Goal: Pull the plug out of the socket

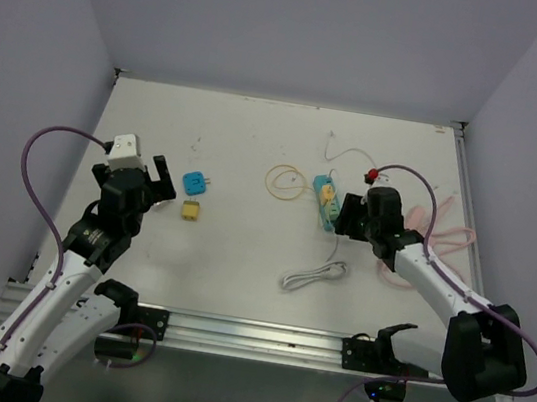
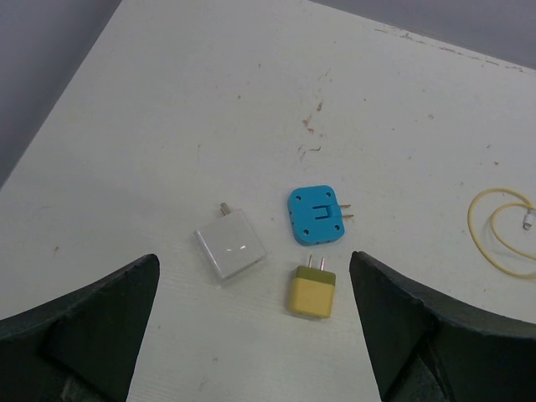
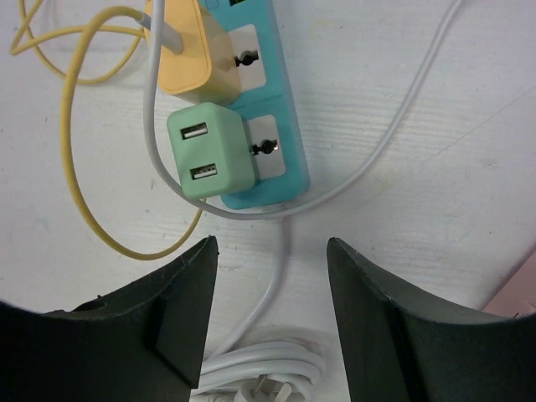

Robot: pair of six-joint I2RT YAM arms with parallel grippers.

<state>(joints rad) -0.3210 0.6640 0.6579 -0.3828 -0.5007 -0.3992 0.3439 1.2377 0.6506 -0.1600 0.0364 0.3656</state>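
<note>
With the right gripper [image 3: 270, 251] spread and empty, the green USB charger [image 3: 209, 151] just ahead looks light, rigid and smooth: pinch its flat opposite sides.

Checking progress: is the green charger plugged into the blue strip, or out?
Plugged in: the green charger sits flush on the blue strip, no prongs showing.

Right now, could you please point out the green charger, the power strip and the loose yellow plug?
green charger [image 3: 209, 151]: right wrist view, face between its USB ports.
power strip [image 3: 264, 193]: right wrist view, casing's near end.
yellow plug [image 2: 311, 293]: left wrist view, middle of body.
</note>
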